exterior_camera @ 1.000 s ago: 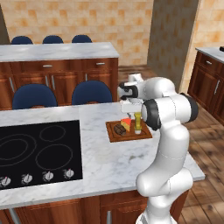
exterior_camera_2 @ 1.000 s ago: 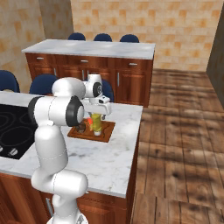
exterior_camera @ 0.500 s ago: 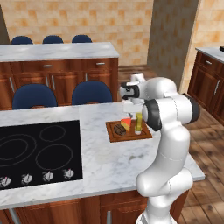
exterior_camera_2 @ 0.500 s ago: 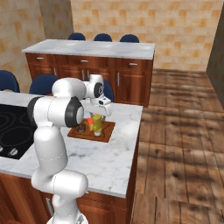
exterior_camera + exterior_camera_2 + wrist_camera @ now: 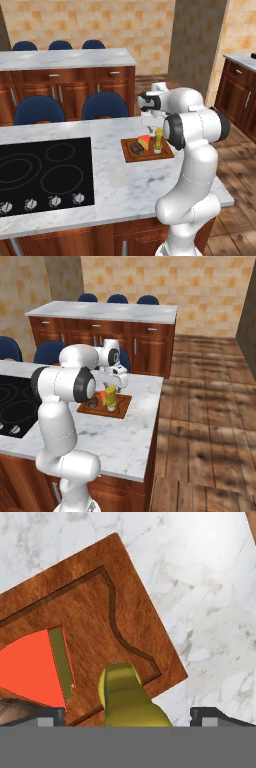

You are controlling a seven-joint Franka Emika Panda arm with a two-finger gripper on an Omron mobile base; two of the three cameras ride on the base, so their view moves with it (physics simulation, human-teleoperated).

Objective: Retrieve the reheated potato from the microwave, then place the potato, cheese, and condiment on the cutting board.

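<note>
Condiment (image 5: pixel 131 697) upright on cutting board (image 5: pixel 125 602), directly below wide-spread, empty gripper (image 5: pixel 127 717), between its fingertips.

The cutting board (image 5: pixel 165 152) is a flat, reddish-brown wooden rectangle. It lies on the white marble counter, and 3 things sit on it. The potato (image 5: pixel 136 148) is a small, dark brown lump at the end of the board nearest the black cooktop. The cheese (image 5: pixel 144 140) is an orange-red wedge just beside the potato. The condiment (image 5: pixel 158 140) is a yellowish bottle that stands upright next to the cheese.
</note>
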